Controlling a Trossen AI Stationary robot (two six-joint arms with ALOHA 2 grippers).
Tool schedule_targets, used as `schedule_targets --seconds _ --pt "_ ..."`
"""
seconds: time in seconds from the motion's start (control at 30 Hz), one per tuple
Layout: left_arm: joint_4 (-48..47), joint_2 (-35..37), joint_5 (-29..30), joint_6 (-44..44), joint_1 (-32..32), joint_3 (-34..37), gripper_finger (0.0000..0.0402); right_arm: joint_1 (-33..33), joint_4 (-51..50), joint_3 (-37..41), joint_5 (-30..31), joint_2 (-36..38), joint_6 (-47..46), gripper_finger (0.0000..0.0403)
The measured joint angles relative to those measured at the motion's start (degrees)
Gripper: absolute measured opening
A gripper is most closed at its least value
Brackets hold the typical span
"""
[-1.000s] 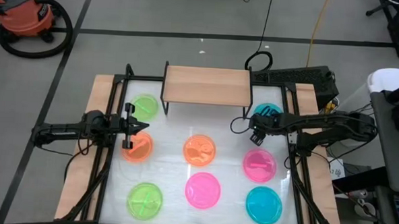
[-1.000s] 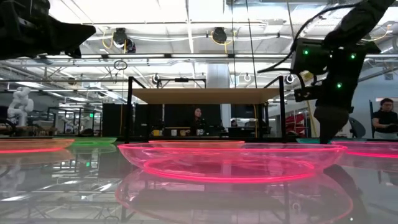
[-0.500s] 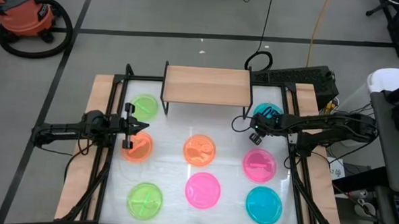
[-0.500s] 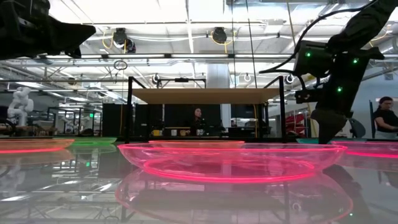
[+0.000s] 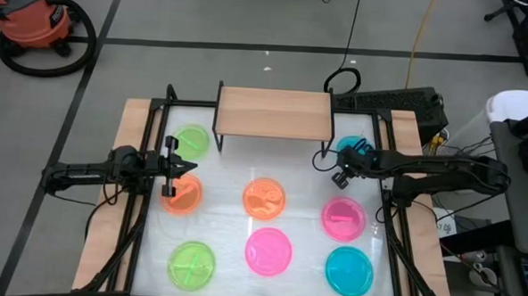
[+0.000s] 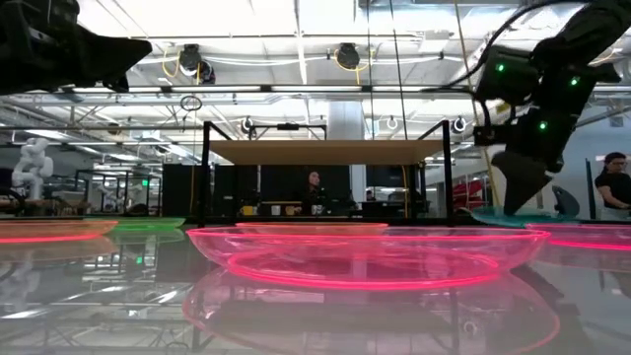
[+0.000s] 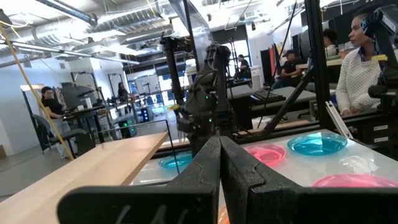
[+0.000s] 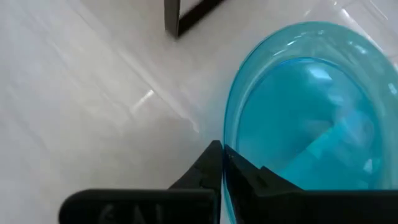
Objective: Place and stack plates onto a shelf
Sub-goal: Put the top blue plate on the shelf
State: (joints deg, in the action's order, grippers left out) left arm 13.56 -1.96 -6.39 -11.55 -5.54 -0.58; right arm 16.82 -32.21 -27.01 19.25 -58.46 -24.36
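Note:
Several plates lie on the white table: green [image 5: 191,140], orange [image 5: 183,195], orange [image 5: 264,198], pink [image 5: 343,217], pink [image 5: 268,251], green [image 5: 192,263] and blue [image 5: 348,269]. The wooden shelf [image 5: 273,113] stands on black legs at the table's far middle. Right of the shelf is another blue plate [image 5: 358,149], with my right gripper [image 5: 344,162] shut on it. My left gripper [image 5: 177,168] is shut and hovers above the left orange plate, holding nothing. My right gripper pinches the blue plate's rim [image 8: 231,144] between its two fingers, on the side of the plate toward the table's left and near edges. The fingers come from above, slanting down. Whether the plate's far side still rests on the table I cannot tell.
Black frame rails [image 5: 390,171] run along the table's left and right sides. A black box with cables [image 5: 400,105] sits at the far right, beside the shelf. People sit in the room beyond the table.
My right gripper has shut, taking hold of the blue plate's rim, and has shifted a little toward the table's right edge and up. More of the blue plate now shows beside it.

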Motion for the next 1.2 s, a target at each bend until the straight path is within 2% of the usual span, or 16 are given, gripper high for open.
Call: schedule_targets --seconds 0.23,0.47,0.57,0.63,0.8,1.0,1.2 --pt "0.0 0.0 0.0 0.0 0.0 0.0 0.0008 0.0 -1.0 -4.3 1.4 10.0 -3.2 0.0000" --pt "0.0 0.0 0.0 0.0 0.0 0.0 0.0008 0.0 1.4 -11.1 16.3 16.2 -0.2 0.0000" --pt "0.0 0.0 0.0 0.0 0.0 0.0 0.0008 0.0 8.8 -13.7 18.1 16.6 7.4 0.0000" --pt "0.0 0.0 0.0 0.0 0.0 0.0 0.0008 0.0 16.7 -14.8 16.0 16.1 13.6 0.0000" --pt "0.0 0.0 0.0 0.0 0.0 0.0 0.0008 0.0 31.2 -17.5 4.4 11.6 25.3 0.0000" --pt "0.0 0.0 0.0 0.0 0.0 0.0 0.0008 -0.2 32.3 -21.4 -3.0 2.1 32.9 0.0000" --pt "0.0 0.0 0.0 0.0 0.0 0.0 0.0008 -0.4 30.6 -21.5 -3.1 -6.6 39.5 0.0000"
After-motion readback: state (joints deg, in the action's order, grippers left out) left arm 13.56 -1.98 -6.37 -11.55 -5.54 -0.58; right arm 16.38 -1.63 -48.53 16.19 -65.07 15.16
